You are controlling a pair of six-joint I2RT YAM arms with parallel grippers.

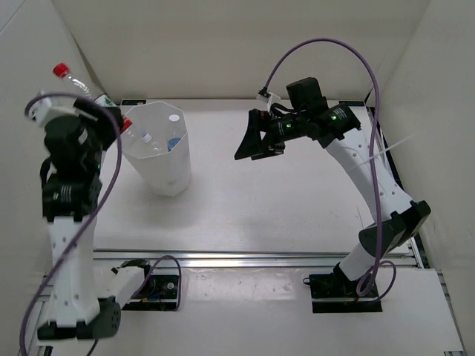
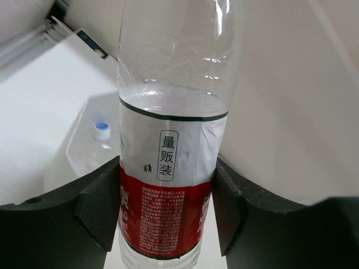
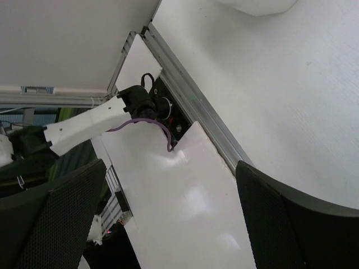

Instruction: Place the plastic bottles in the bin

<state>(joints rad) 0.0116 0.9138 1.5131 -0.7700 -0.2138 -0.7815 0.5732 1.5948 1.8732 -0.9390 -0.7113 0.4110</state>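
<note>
The red-labelled bottle (image 2: 174,129) is squeezed between the two black fingers (image 2: 95,213) of the left gripper (image 2: 167,196). One finger is pressed on each side of its label, so the bottle is not dropped while it is carried. It is held up in the air and tilted. Its red cap (image 1: 61,70) is pointed away from the bin (image 1: 167,174), and its other end is just beside the bin's rim. It is probably held there so that it can be moved over the opening and let go.

Other bottles are seen lying inside the bin, one with a blue cap (image 2: 101,130); how many cannot be told.

The right gripper (image 1: 258,142) is held up over the table (image 1: 282,208), well apart from the bin. Its jaws are wide apart and nothing is held between them. It is likely kept there so that the left arm is not bumped
</note>
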